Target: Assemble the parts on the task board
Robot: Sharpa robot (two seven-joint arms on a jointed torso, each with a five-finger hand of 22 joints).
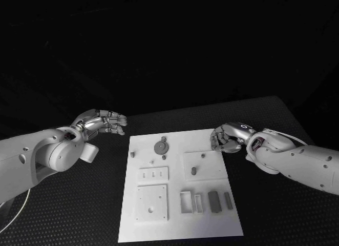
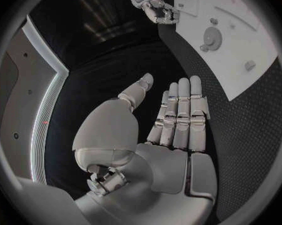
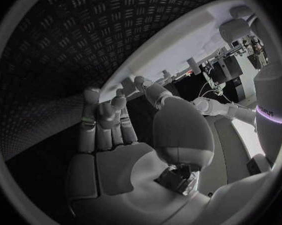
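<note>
Task board point(image 1: 178, 225) flat on the black surface point(image 1: 81, 215), between the 2 hands, far edge nearest them. Left hand point(image 1: 102, 123) just off the board's far left corner, apart from the plate, hovering over bare surface. Fingers point(image 2: 181, 110) straight and side by side in the left wrist view, thumb set apart, nothing held. Right hand point(image 1: 229, 137) at the board's far right edge, fingers curled in toward the palm, tips over or at the plate's rim; contact with the plate not clear. In the right wrist view, fingers point(image 3: 106, 117) bent forward with nothing between them and the thumb.

Grey parts on the plate, all well clear of the left hand: round disc point(image 1: 161, 147) with a small knob beyond it; small upright peg point(image 1: 132, 152) at the left rim, nearest the left hand; square plate point(image 1: 199, 165) just below the right hand, closest part to it. Farther from both hands: slotted block point(image 1: 154, 176), larger square panel point(image 1: 152, 203), and a row of narrow rectangular pieces point(image 1: 206, 201) toward the near right side.
</note>
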